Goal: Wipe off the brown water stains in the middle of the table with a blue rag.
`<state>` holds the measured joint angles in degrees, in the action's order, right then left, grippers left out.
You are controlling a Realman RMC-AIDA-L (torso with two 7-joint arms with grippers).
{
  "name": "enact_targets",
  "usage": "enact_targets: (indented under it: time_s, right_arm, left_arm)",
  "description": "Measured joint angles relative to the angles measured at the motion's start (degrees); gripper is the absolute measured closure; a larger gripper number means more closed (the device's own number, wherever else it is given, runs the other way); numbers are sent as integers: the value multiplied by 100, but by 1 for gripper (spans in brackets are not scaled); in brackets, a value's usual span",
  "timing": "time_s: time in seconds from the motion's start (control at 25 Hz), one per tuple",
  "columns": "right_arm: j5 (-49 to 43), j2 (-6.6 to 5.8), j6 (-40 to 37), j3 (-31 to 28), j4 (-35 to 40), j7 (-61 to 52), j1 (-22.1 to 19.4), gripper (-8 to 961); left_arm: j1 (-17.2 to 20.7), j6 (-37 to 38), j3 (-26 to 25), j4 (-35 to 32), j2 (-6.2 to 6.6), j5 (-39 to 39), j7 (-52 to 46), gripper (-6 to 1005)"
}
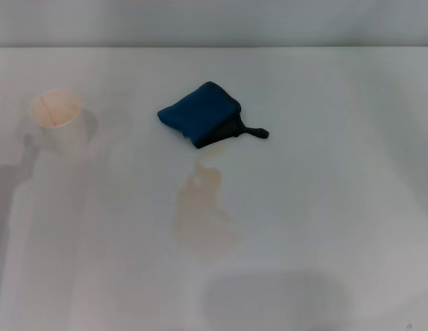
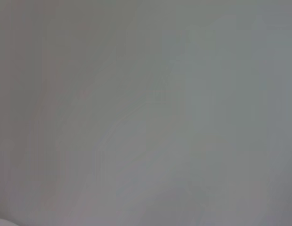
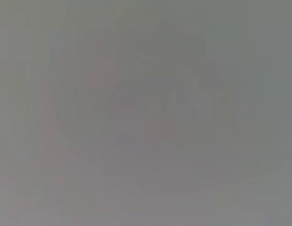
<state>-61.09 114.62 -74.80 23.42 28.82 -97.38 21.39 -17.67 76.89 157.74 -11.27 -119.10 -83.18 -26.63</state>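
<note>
The blue rag (image 1: pixel 202 114) lies crumpled on the white table (image 1: pixel 324 186), a little beyond the middle, with its black loop tag (image 1: pixel 255 132) pointing right. The brown water stains (image 1: pixel 202 210) spread on the table just in front of the rag, a wide pale blob with a thin tail towards the rag. Neither gripper shows in the head view. Both wrist views show a plain grey surface, with only a sliver of a white rounded edge in the bottom left corner of the left one.
A white paper cup (image 1: pixel 59 121) stands upright at the left of the table, apart from the rag. The table's far edge (image 1: pixel 214 47) runs across the back. A soft grey shadow (image 1: pixel 276 300) lies near the front.
</note>
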Motion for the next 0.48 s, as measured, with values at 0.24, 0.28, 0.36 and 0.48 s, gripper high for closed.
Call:
enact_targets:
  time_s: [0.24,0.28,0.36,0.48]
  right_arm:
    - [735,37,-563,-32,-1145,3679,74,547]
    - [770,46,-523,-41,-1265,4091,103,547]
    - [881,63,-424,-52,-1534,4845,158,547]
    - [1097,69,-375,-58,-1866,5590,214,547]
  left_arm:
    - [-20,-27,14,29,-1,4,0,111]
    - [-24,-36,15,31,0,4,0,111]
    - [-34,-65,18,34,3,4,0,111]
    - [-67,-163,20,37,6,4,0,112]
